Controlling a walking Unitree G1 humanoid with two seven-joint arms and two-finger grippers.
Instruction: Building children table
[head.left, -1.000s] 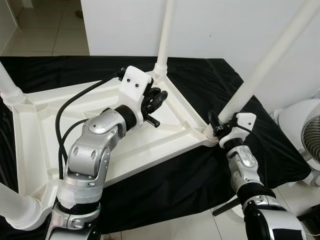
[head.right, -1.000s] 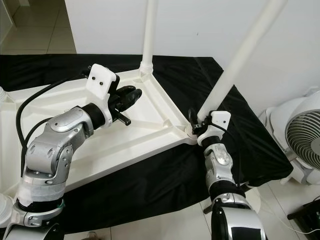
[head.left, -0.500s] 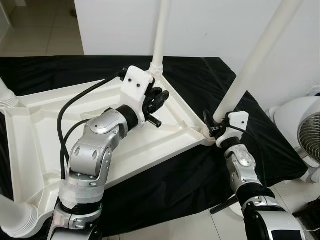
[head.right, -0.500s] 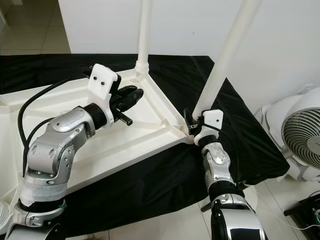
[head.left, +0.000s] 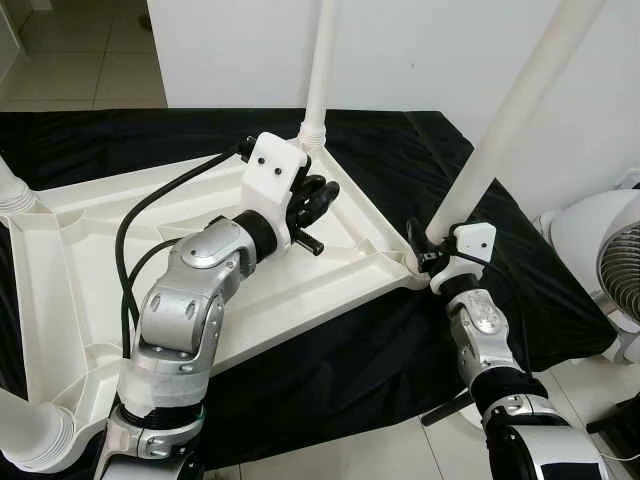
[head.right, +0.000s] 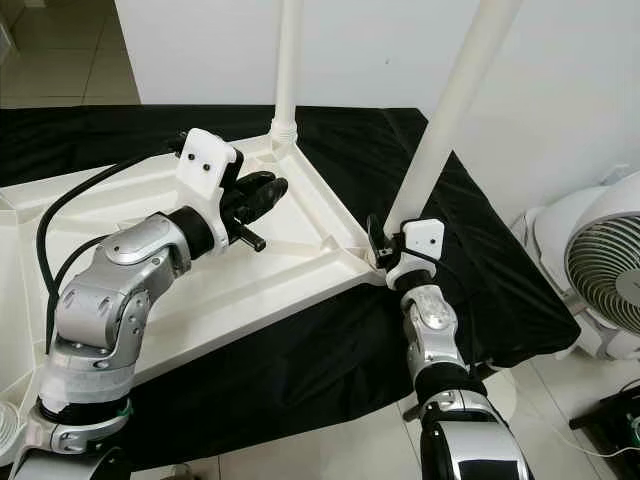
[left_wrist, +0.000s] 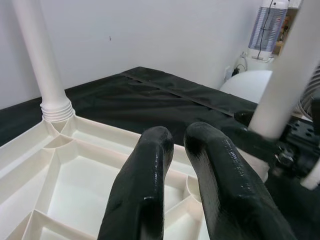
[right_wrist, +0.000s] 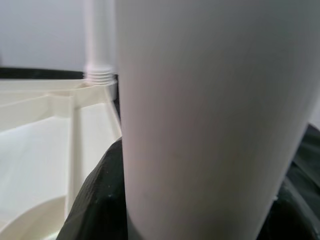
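- on a black cloth (head.left: 400, 150) lay the upturned white tabletop (head.left: 90, 260), ribbed underside up, with white legs standing at its corners.
- the right gripper (head.left: 428, 252) pinched the near right leg (head.left: 505, 130) just above its socket.
- the left gripper (head.left: 318, 195) hovered over the ribs beside the far leg (head.left: 318, 70), fingers slightly apart, empty.

Bright, even indoor light fills the head views, which are sharp from edge to edge. The silver arm casings carry soft highlights, and the black cloth (head.left: 380, 330) swallows most shadow. In the left wrist view, glossy sheen runs along the left end effector's fingers (left_wrist: 145, 200), slightly soft up close. The right wrist view is blurred: the white table leg (right_wrist: 210, 115) sits too near to focus.
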